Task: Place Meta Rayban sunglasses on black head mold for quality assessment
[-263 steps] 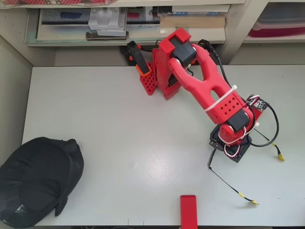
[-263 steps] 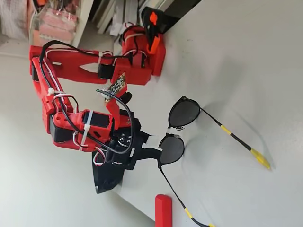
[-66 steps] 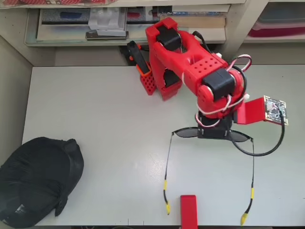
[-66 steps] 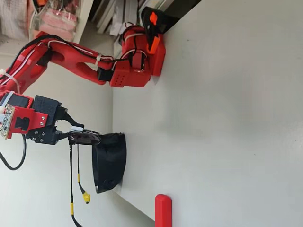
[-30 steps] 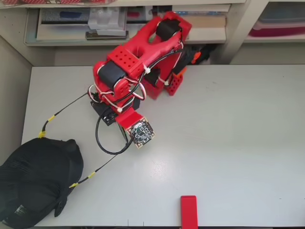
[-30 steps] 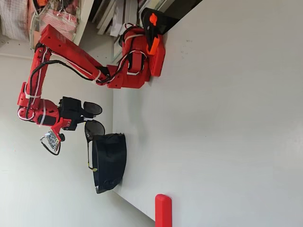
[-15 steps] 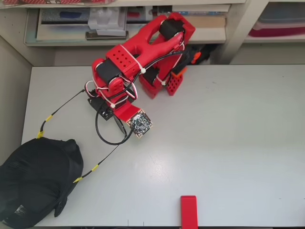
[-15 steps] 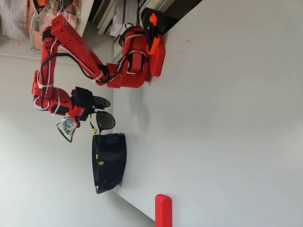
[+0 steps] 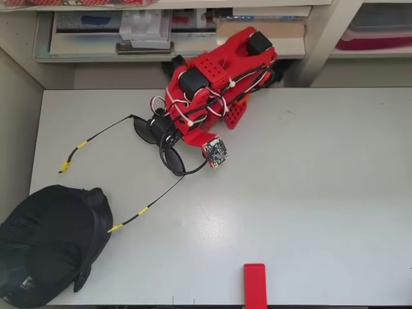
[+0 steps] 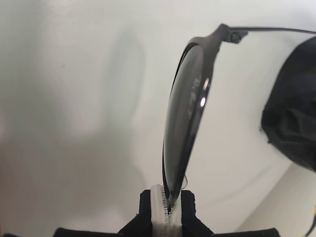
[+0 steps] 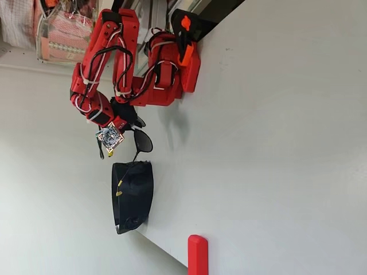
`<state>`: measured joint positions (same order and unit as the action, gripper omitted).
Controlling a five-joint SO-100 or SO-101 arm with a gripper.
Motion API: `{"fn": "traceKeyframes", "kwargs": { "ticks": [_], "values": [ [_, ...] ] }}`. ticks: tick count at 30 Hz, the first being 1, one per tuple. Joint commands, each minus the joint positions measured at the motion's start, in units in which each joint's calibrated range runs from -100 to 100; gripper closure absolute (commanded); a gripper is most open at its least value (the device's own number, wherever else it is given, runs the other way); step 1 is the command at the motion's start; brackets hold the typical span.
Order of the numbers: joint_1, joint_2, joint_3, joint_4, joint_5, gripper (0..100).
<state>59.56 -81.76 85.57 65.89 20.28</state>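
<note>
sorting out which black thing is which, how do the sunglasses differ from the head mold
The sunglasses are a thin wire frame with dark lenses and long arms ending in yellow tips; the head mold is a big, solid rounded dome. The sunglasses are lifted off the table, pinched at the nose bridge by the claw; the head mold rests on the table at its corner, untouched. The sunglasses' lenses look glossy, the head mold matte and textured. Both are black.

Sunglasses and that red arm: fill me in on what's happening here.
The red arm's hand is shut on the sunglasses, pinching the bridge between the dark lenses. The side view shows them lifted clear of the white table, their yellow-tipped arms pointing toward the black head mold at the table's corner. They are not on the mold yet.
</note>
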Motion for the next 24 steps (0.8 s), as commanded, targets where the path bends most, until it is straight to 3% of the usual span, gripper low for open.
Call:
{"fn": "traceKeyframes", "kwargs": {
  "ticks": [1, 10, 18, 24],
  "values": [
    [0.4, -1.4, -0.3, -4.6, -0.2, 100],
    [1.0, 1.9, -1.5, -4.8, 0.4, 100],
    [1.1, 21.0, -6.0, -14.3, 0.5, 100],
    [0.8, 25.0, -7.4, -21.4, 0.5, 100]
  ]
}}
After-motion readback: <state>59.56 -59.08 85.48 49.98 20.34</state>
